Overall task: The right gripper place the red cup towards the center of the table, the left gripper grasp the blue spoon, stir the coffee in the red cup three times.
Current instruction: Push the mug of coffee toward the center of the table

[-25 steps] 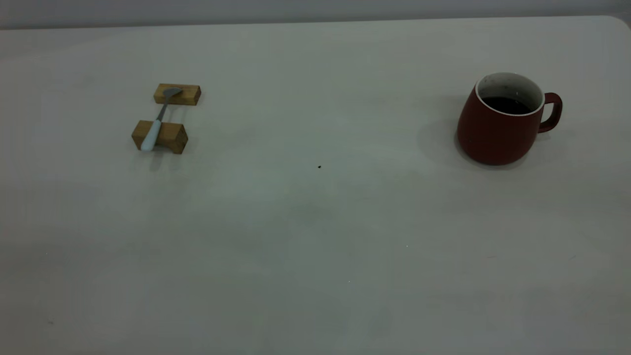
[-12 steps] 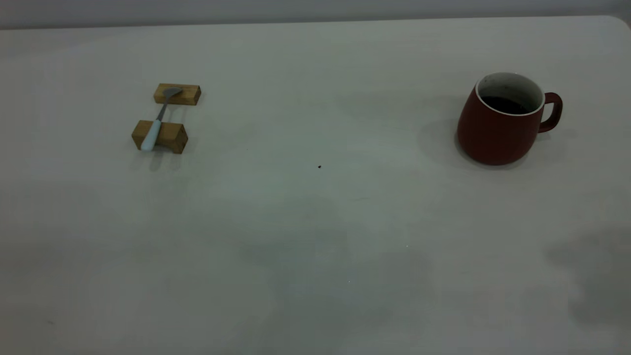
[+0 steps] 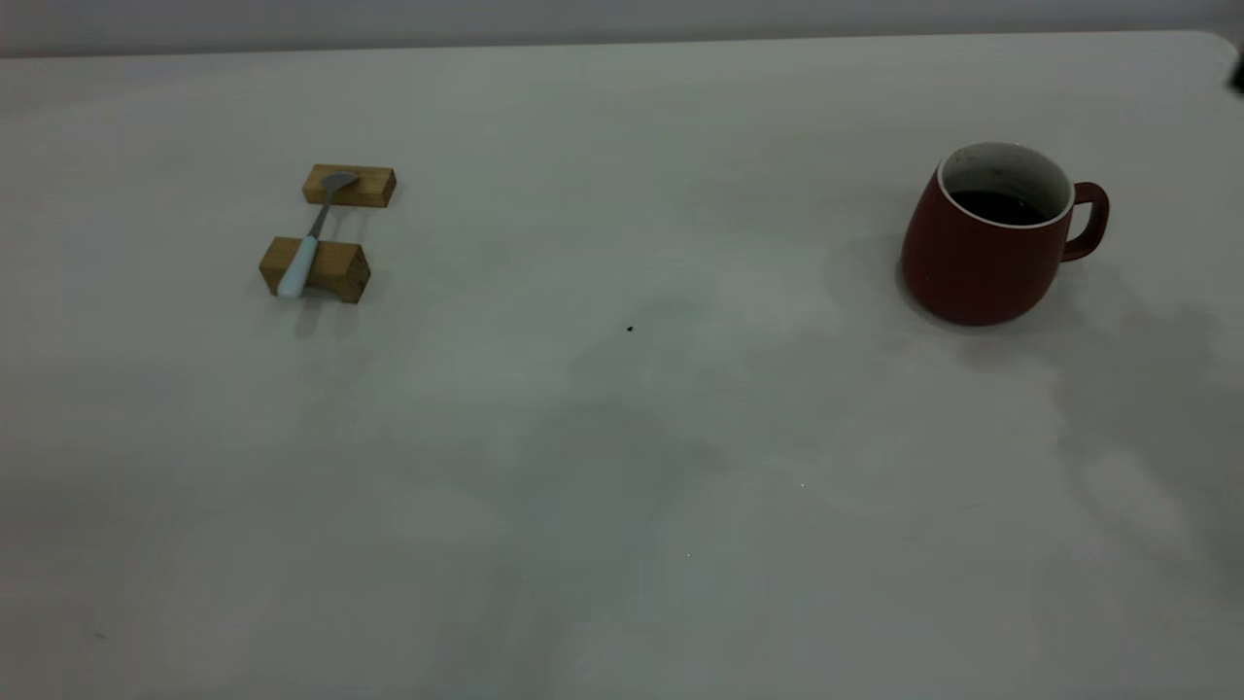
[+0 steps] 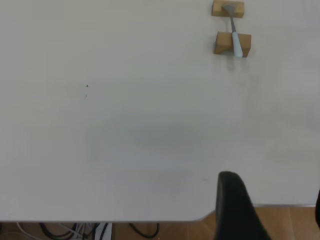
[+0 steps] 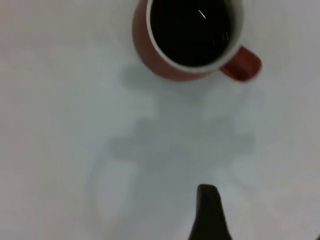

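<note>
The red cup (image 3: 982, 262) stands upright at the right of the table (image 3: 622, 437), handle to the right, with dark coffee (image 3: 996, 206) inside. From above, the right wrist view shows the cup (image 5: 170, 72) and its coffee (image 5: 192, 30). My right gripper (image 5: 262, 220) hovers open a short way from the cup, holding nothing. At the left, the blue spoon (image 3: 309, 243) lies across two wooden blocks. My left gripper (image 4: 275, 210) is open over the table's near edge, far from the spoon (image 4: 235, 37).
The spoon's bowl rests on the far wooden block (image 3: 350, 185) and its handle on the near block (image 3: 335, 267). A small dark shape (image 3: 1238, 76) cuts in at the far right edge. Beyond the table edge lie a wood floor (image 4: 280, 225) and cables (image 4: 75, 231).
Arm shadows have spread over the table's right side and centre, reaching the cup. A dark shape has come in at the right edge. Cup and spoon have not moved.
</note>
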